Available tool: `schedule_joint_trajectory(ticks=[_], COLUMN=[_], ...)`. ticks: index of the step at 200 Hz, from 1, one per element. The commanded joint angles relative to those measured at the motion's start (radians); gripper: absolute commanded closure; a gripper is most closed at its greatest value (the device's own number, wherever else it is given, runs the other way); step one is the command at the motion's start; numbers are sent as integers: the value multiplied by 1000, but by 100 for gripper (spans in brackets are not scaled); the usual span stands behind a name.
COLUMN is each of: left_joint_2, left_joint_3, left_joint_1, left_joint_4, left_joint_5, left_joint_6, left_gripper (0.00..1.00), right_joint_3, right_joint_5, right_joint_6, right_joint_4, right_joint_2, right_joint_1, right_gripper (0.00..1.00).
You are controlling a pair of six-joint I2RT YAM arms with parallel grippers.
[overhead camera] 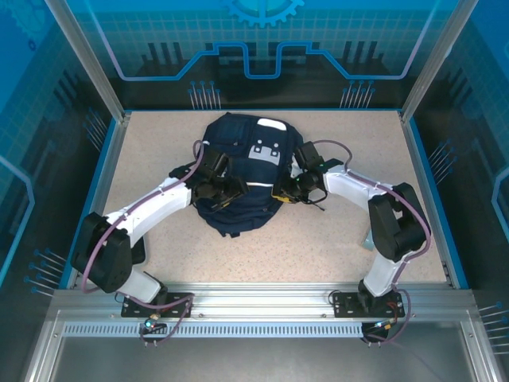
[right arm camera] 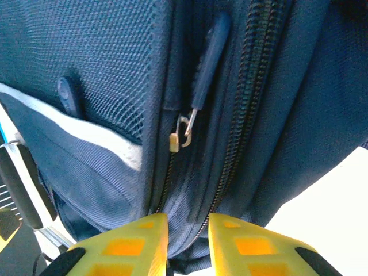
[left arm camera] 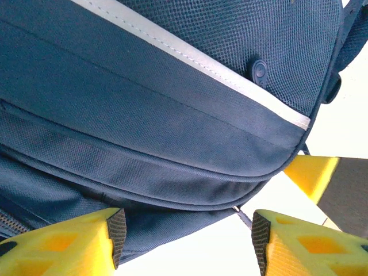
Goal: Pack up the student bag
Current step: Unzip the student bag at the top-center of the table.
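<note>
With the left tool [left arm camera: 185,230] gaping wide, the narrow-jawed right tool [right arm camera: 184,221] is facing the zipper pull [right arm camera: 207,69] straight ahead on the student bag [overhead camera: 246,211].

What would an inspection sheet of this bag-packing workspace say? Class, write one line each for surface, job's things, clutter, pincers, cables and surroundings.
Surface: speckled beige tabletop, bare around the bag.
Job's things: navy student bag lying mid-table between the arms, with its zipper pull visible.
Clutter: a dark object by the left arm and a pale blue-green one by the right arm.
Pincers: left pincer is open at the bag's edge. The right pincer is nearly closed at a zipper seam, and it is unclear whether it grips.
Cables: purple cables run along both arms.
Surroundings: blue panels in a metal frame.
</note>
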Motion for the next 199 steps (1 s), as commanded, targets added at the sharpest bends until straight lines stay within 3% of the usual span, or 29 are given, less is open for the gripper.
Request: schedule_joint_trajectory(ticks=[1, 51, 86, 111, 172, 199], left_joint_2=[-26, -24, -13, 4, -20, -22], left_joint_3=[-14, -47, -58, -57, -68, -70], left_joint_1=[-19, -59, -108, -139, -142, -142], left_joint_4=[8, 59, 102, 108, 50, 52], left_joint_5=[33, 78, 108, 89, -45, -42], left_joint_6=[-31, -87, -137, -155, -151, -151], left_gripper=[39, 42, 44, 44, 46, 45], right_joint_3=[8, 0, -28, -36, -37, -6], right_joint_5=[-16, -80, -137, -129, 41, 20], right_joint_6=[27, 43, 68, 60, 44, 76], right_joint_4=[16, 111, 223, 233, 140, 135], right_joint_2=[26, 57, 47, 14, -79, -33], right_joint_1=[4, 6, 10, 16, 27, 37], right_gripper=[73, 74, 86, 87, 60, 57])
